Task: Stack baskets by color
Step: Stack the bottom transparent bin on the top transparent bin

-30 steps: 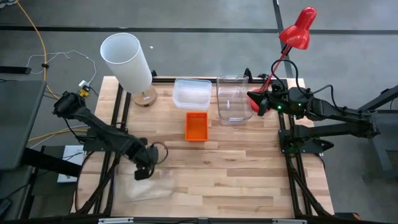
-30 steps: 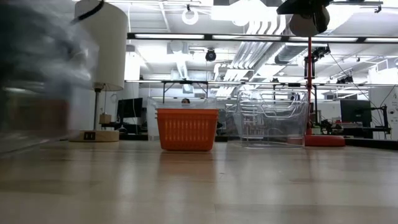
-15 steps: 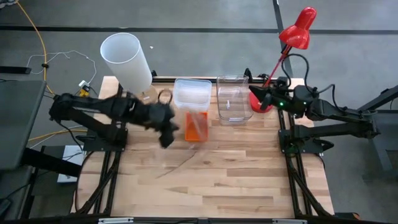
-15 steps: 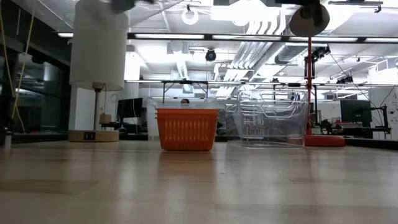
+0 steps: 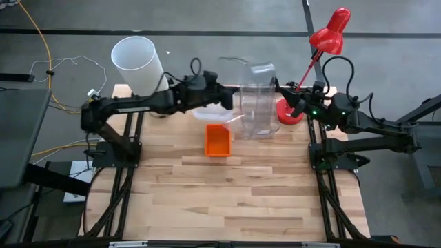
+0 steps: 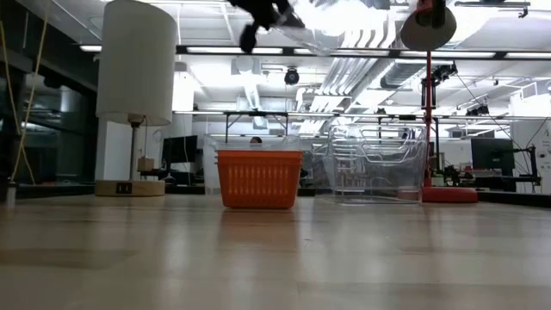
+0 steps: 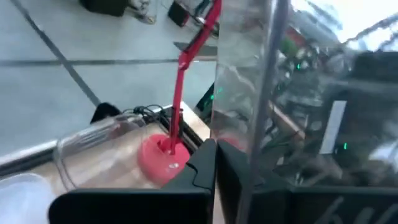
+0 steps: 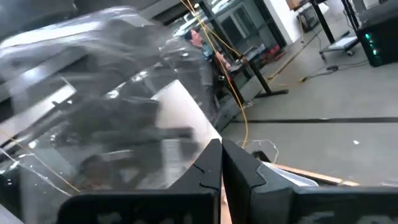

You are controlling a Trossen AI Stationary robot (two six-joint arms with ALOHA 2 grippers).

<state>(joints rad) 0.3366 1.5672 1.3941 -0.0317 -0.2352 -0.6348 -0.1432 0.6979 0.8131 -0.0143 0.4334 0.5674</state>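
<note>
Since a second ago my left arm has swung from the desk's 8 o'clock corner up to 12 o'clock, carrying a clear bin.

From above, the left gripper [image 5: 222, 93] sits over the shallow clear bin [image 5: 207, 107], jaws pinched on the wall of the carried clear bin [image 5: 256, 74], which hangs tilted above the tall clear bin [image 5: 258, 110]. The orange basket [image 5: 218, 140] stands at desk centre, just toward 6 o'clock of the shallow one. My right gripper [image 5: 284, 105] waits at 2 o'clock by the red lamp's base [image 5: 285, 114], jaws closed on nothing I can see.

At desk height, the orange basket [image 6: 258, 179] shows a ribbed, slotted wall; the tall bin [image 6: 377, 168] is glassy and rigid.

Through the left wrist, my jaws clamp a thin see-through wall [image 7: 249, 93].

Through the right wrist, the carried bin [image 8: 106, 112] fills the left half of the view, blurred.

I judge it light, stiff and slick; a rim grip suits it, though it may swing or slip.
</note>
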